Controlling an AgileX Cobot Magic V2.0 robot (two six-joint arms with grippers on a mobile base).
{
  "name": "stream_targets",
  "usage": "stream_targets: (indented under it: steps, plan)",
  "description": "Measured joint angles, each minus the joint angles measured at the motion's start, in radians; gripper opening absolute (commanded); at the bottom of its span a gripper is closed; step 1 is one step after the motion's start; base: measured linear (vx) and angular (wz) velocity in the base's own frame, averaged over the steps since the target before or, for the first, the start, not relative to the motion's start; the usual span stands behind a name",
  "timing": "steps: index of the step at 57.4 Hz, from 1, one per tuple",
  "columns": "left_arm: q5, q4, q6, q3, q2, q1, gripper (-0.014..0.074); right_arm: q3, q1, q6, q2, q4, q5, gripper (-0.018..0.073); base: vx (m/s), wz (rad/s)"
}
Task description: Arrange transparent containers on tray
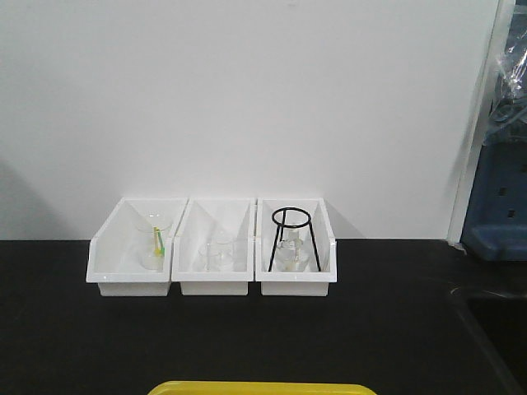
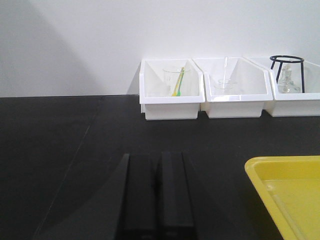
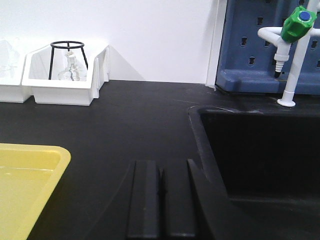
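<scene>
The black matte worktop [image 1: 247,337] fills the lower half of every view and meets a plain white wall [image 1: 247,90]; on its right side a deep black sink [image 3: 260,155] is sunk into it, with a blue pegboard panel [image 3: 250,45] behind the sink and a white tap with a green cap [image 3: 295,30] standing at its far edge. The shallow yellow plastic tray [image 2: 290,195], rectangular with a raised rim, sits on the worktop at the near edge, between the two arms, and what shows of its floor is bare. Three small white plastic bins [image 1: 212,247] stand side by side against the wall, touching; the left bin holds a clear beaker with a yellow-green stick [image 2: 176,82], the middle one more clear glassware [image 1: 219,253], the right one a black wire tripod stand [image 1: 291,234] over a glass flask. The left gripper [image 2: 156,195] has its black fingers pressed together, holding nothing; the right gripper [image 3: 160,200] is likewise closed and empty. No clear test tubes are visible in any view.
</scene>
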Motion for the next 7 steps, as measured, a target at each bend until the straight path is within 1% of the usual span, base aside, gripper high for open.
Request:
stream_targets:
  steps: [7]
  plan:
    - [0.000,0.000,0.000,0.000,0.000,0.000,-0.0006,0.000,0.000,0.000,0.000,0.001,0.000,-0.0011,0.00,0.00]
